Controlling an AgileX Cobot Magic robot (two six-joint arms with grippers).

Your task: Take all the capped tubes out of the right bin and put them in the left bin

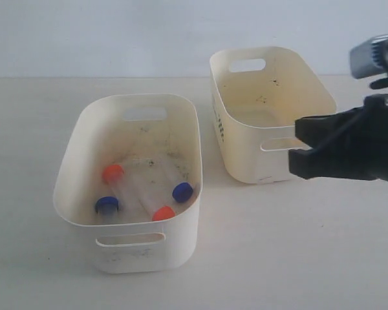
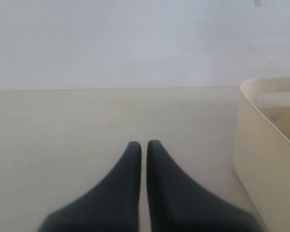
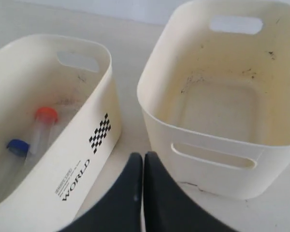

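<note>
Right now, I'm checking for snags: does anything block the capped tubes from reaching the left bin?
Nothing visible does. All four capped tubes already lie in the left bin; the right bin shows none, and the right gripper is shut and empty outside it.

Soft, even, bright light fills all three views, seemingly from overhead, and the pale colours look slightly washed out. Shadows are faint: a thin grey one hugs the base of the left bin [image 1: 149, 255] and of the right bin [image 1: 246, 158] on the table [image 1: 297, 258]. A small glint sits on the metal fitting [image 1: 374, 57] (the brightest spot). The exterior view is fairly clear. Close to the lens, the left gripper [image 2: 144, 145] and right gripper [image 3: 143, 155] are soft-edged, featureless black.
</note>
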